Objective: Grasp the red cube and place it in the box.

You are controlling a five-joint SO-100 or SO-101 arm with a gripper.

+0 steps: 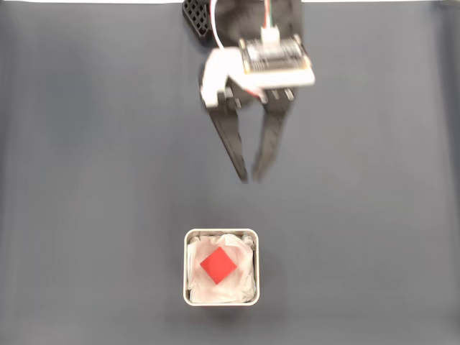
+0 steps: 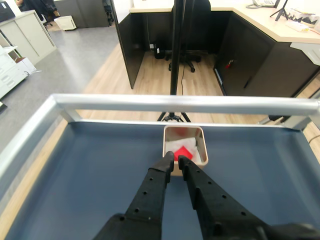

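While the red cube (image 1: pixel 218 264) lies inside the box (image 1: pixel 221 233) on its white lining, the gripper (image 1: pixel 251 177) hangs well apart above the dark table (image 1: pixel 86 180). Its fingers are nearly together, holding nothing.

No readable text showing anywhere, circuit board (image 1: pixel 277 56) atop the arm carrying no legible markings, box (image 1: pixel 251 237) rim and red cube (image 1: pixel 218 265) showing plain, unlabelled faces
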